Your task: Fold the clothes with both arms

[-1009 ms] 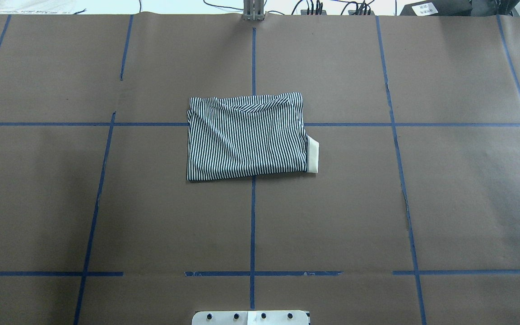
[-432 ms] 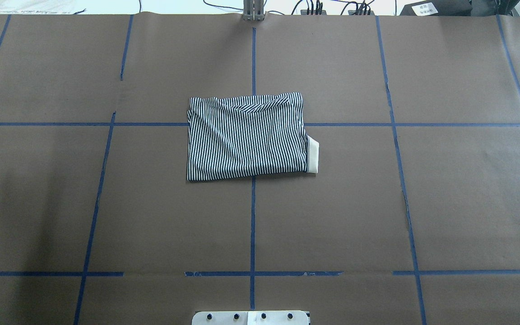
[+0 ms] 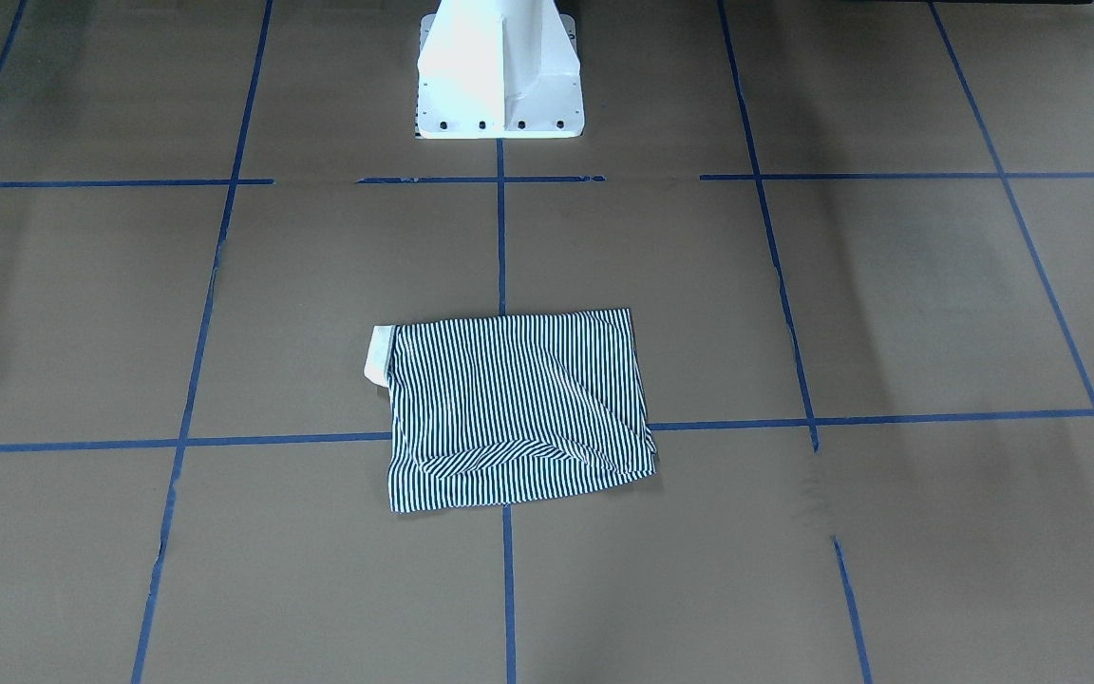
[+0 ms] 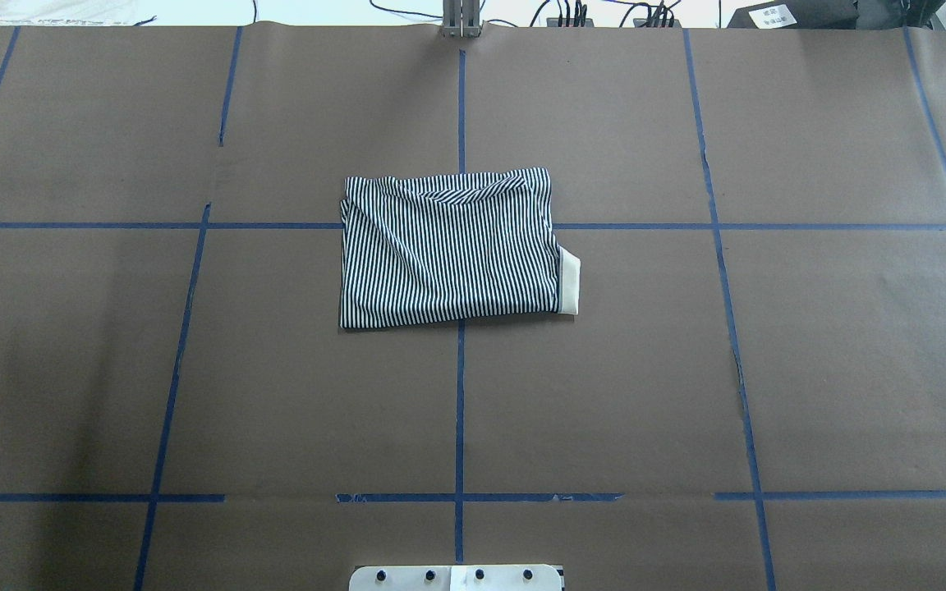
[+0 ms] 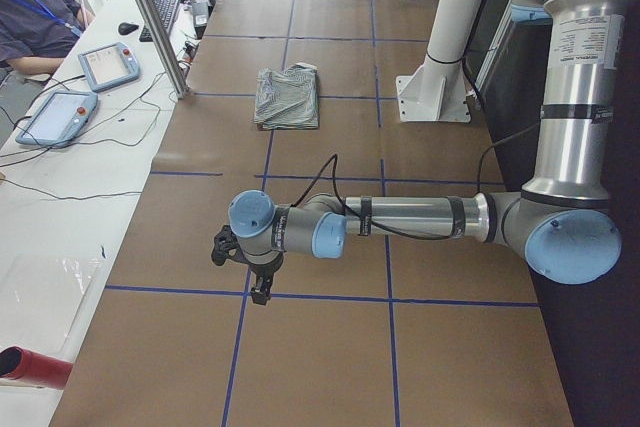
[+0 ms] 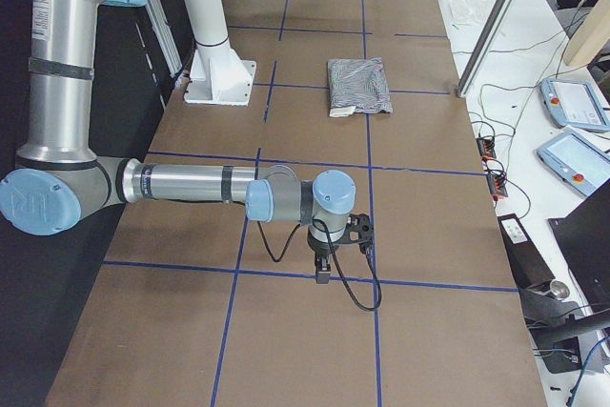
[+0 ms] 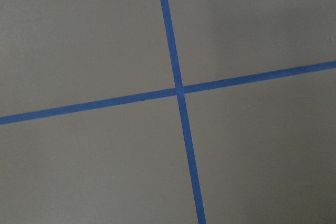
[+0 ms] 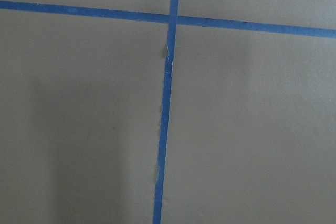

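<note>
The striped polo shirt [image 4: 448, 250] lies folded into a compact rectangle at the table's middle, with a cream collar part [image 4: 570, 283] sticking out at its right edge. It also shows in the front view [image 3: 514, 408] and both side views [image 5: 288, 97] [image 6: 359, 85]. My left gripper [image 5: 255, 272] hangs low over the brown paper far from the shirt, seen only in the left side view; I cannot tell if it is open. My right gripper [image 6: 329, 264] likewise hangs far from the shirt at the other end; I cannot tell its state. Both wrist views show only paper and blue tape.
The white pedestal base [image 3: 499, 76] stands at the robot's edge of the table. A metal post [image 5: 155, 22], teach pendants [image 5: 110, 65] and a seated person [image 5: 35, 17] are along the far side. Blue tape lines [image 4: 460, 410] grid the brown paper.
</note>
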